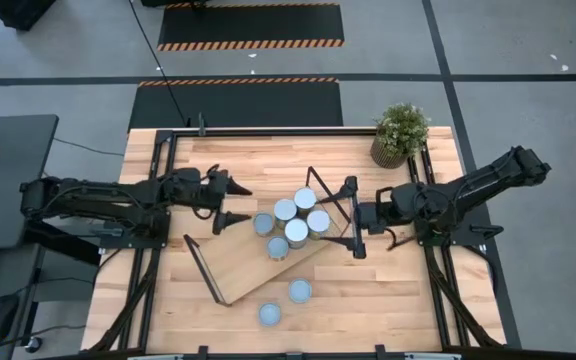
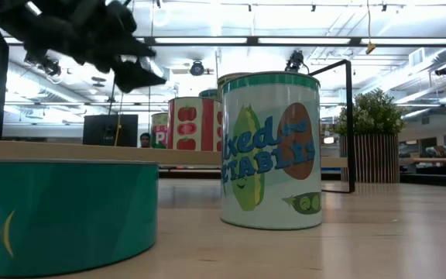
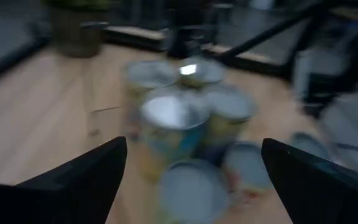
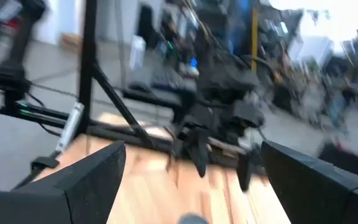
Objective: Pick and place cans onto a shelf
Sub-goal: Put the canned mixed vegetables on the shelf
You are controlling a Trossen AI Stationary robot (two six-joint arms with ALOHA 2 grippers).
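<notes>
- Metal cans [image 1: 290, 226] cluster on the shelf [image 1: 258, 262] at table centre; two more lie loose toward 6 o'clock.
- They look rigid, smooth and likely slippery, so grip the label sides mid-height.
- Packed cans leave little finger room; the outer ones seem easier.
- Left gripper [image 1: 234, 202], open-fingered, sits at 9 o'clock.
- Right gripper [image 1: 352, 217], empty and spread, sits at 3 o'clock by the wire frame [image 1: 330, 202].

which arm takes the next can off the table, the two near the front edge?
Probably left. The left pincer is open, empty and free above the shelf, its wrist view facing the cans. The right pincer sits at the shelf's wire frame, facing the left arm. Both loose cans lie mid-table, favouring neither much.
</notes>
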